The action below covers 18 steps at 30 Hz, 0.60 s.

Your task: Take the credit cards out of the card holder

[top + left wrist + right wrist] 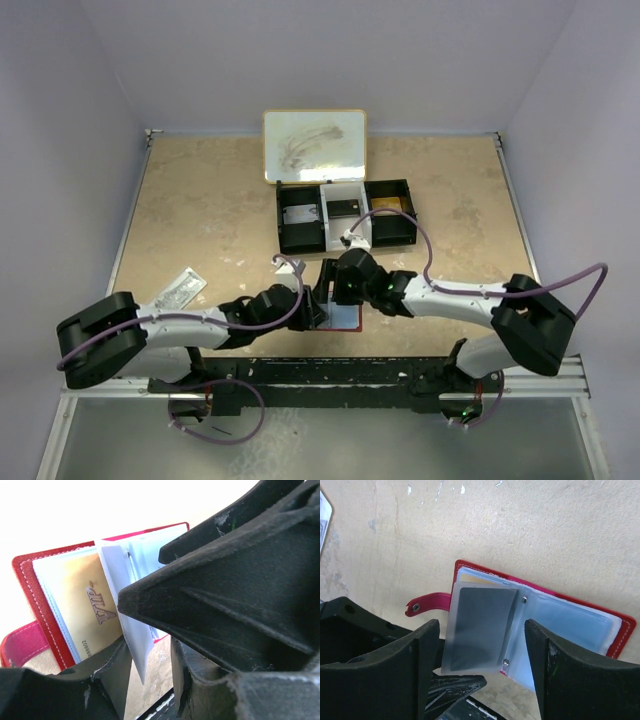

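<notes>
The right claw [481, 630] stands wide, one finger on either side of a lifted plastic sleeve [482, 622], and it grips nothing. The sleeve is a clear, pale leaf with a dark grey card [485, 612] inside it, tilted up off the rest of the card holder [570, 622].

The left claw [147, 655] is only narrowly apart. A loose sleeve hangs down into the gap between its fingers and lies against one of them. The surface [520, 530] shows through the rest of the gap, so the sleeve does not look clamped. The right claw's black body fills the space just above and beside it.

The card holder lies open and flat between the two claws, red cover down. Its small red tab [427, 604] sticks out to one side. A gold card [85, 605] stamped VIP sits in the sleeve against the cover.

From above, the holder is close to the near edge of the beige surface, in the middle, where both arms meet. A long black tray [283, 215] with a white middle section lies beyond it, well apart. A small whiteboard [314, 147] sits behind the tray at the back wall. A pale packet [178, 291] lies off to the left, near the left arm.
</notes>
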### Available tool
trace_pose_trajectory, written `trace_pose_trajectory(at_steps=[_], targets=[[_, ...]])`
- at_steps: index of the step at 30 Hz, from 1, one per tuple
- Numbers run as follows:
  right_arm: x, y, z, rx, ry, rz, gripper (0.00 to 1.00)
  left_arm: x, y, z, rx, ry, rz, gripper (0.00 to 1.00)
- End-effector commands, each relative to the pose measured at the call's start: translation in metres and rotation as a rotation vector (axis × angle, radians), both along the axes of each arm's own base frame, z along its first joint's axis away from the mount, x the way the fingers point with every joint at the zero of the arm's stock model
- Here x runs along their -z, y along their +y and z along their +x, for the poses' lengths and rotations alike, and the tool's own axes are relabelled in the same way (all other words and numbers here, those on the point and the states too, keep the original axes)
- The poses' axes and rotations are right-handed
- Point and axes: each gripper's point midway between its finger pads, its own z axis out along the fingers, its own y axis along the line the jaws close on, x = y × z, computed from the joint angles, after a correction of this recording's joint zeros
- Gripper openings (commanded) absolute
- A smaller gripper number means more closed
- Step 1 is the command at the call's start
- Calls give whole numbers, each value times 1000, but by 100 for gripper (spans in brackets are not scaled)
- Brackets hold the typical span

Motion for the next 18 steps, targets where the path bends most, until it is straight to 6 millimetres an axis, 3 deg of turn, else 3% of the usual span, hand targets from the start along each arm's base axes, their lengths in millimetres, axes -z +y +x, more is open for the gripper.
trace_pose_trajectory(at_steps=[1,4,8,12,18], targets=[[-18,-6,2,32,-30,3,72,-34,-25,13,12,-76,-95,33],[-25,-10,-1,42,-39,36,70,-22,-16,14,-19,-58,-42,32],[-30,-10,-7,28,-45,125,65,1,11,17,-95,-36,95,28],[-36,-5,-9,7,-54,223,57,-5,26,21,-133,-62,121,27],[-31,4,-16,-39,-28,308,48,-9,21,22,-117,-74,121,19]])
